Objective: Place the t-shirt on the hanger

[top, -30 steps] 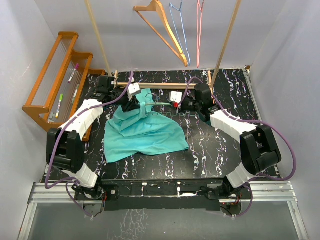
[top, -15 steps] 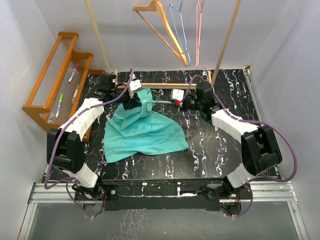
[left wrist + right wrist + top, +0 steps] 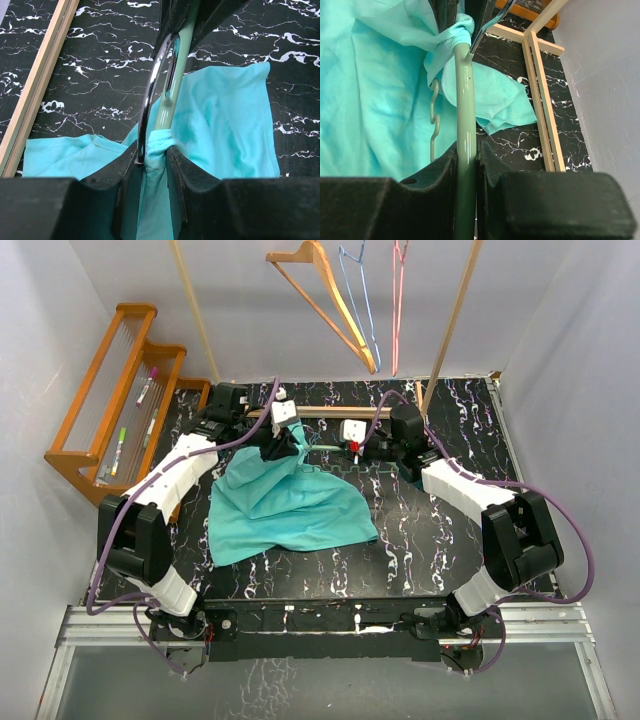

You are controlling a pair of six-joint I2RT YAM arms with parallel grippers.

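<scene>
The teal t-shirt (image 3: 290,505) lies crumpled on the black marbled table, its top edge lifted toward the back. My left gripper (image 3: 285,445) is shut on a bunched fold of the t-shirt (image 3: 156,150), right at the end of the hanger's pale mint bar (image 3: 172,85). The hanger's metal hook (image 3: 152,85) curves past the left finger. My right gripper (image 3: 347,447) is shut on the hanger (image 3: 465,125), holding its bar level above the table. In the right wrist view the t-shirt (image 3: 380,90) spreads below and wraps the bar's far end.
An orange wooden rack (image 3: 110,390) stands at the left edge. A wooden rail (image 3: 340,412) runs across the back between two slanted posts. Above it hang an orange wooden hanger (image 3: 325,295), a blue wire hanger (image 3: 362,300) and a pink one (image 3: 398,300).
My left gripper has moved right with the cloth, closing on the right gripper and drawing the shirt's top edge along the hanger bar. The right arm has hardly moved.
</scene>
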